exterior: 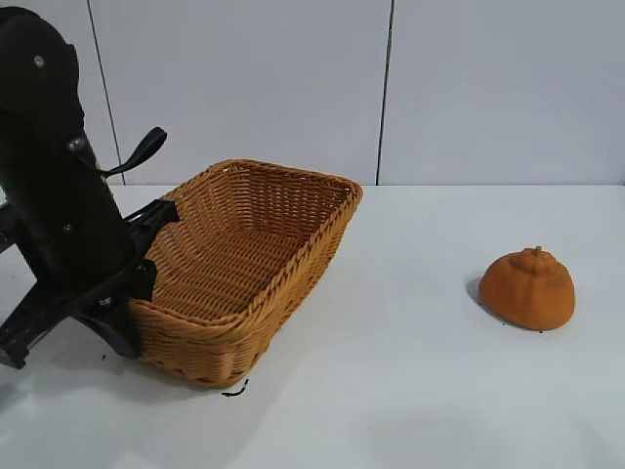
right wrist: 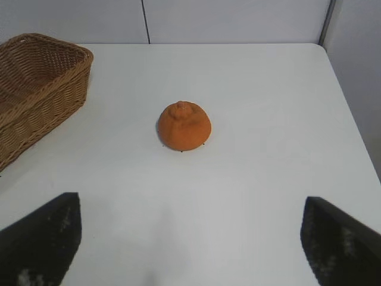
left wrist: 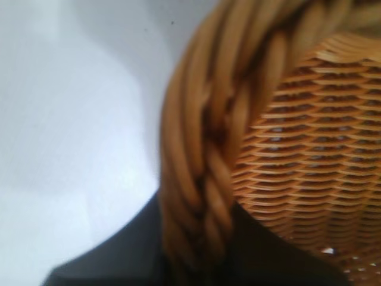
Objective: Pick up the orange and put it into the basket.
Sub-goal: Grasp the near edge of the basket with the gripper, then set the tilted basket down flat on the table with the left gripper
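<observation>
Pinching the basket by its braided rim with the left gripper, at the end nearest the left arm, dark fingers sitting either side of the weave. Holding the right gripper back over the table, claw spread wide, nothing between the fingers, facing the fruit. Leaving the orange stem-up on the table, well apart from the basket and not yet touched by either arm.

Risking plenty here. Gripping only one end of a wide basket, so likely tipping or swinging it if lifting, or scraping it across the table if dragging. Possibly slipping off the rounded braid with such a thin bite. Coming down off-centre on that lumpy dome with the right claw, probably squirting it sideways and rolling it toward the table edge. Dropping the fruit short if the basket is shifting during the carry.
</observation>
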### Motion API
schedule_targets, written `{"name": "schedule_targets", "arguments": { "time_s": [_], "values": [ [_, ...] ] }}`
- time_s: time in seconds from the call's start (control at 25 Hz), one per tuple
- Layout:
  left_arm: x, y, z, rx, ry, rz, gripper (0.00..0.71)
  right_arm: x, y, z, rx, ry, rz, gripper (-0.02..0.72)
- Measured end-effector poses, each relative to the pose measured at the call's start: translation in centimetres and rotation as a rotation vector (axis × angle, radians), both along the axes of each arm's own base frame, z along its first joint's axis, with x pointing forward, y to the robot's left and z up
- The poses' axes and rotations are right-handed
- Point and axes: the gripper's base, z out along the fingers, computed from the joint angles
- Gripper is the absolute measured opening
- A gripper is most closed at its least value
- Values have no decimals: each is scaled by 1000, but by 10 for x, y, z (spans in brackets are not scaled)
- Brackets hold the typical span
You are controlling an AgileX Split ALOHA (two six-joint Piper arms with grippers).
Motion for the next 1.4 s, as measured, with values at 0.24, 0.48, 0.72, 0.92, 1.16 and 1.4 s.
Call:
{"name": "schedule_targets", "arguments": {
  "time_s": [0.24,0.48,0.72,0.92,1.16,1.4],
  "values": [
    [33,21,44,17,-88,-177,90,0,0,0,0,0,0,694],
    [52,46,69,59,-151,-380,90,0,0,0,0,0,0,694],
    [60,70,83,88,-183,-631,90,0,0,0,0,0,0,694],
    [58,72,93,106,-184,-876,90,0,0,0,0,1,0,694],
    [65,68,101,91,-155,-1017,90,0,0,0,0,1,0,694],
    [80,53,80,87,-162,-1058,90,0,0,0,0,1,0,694]
  ]
}}
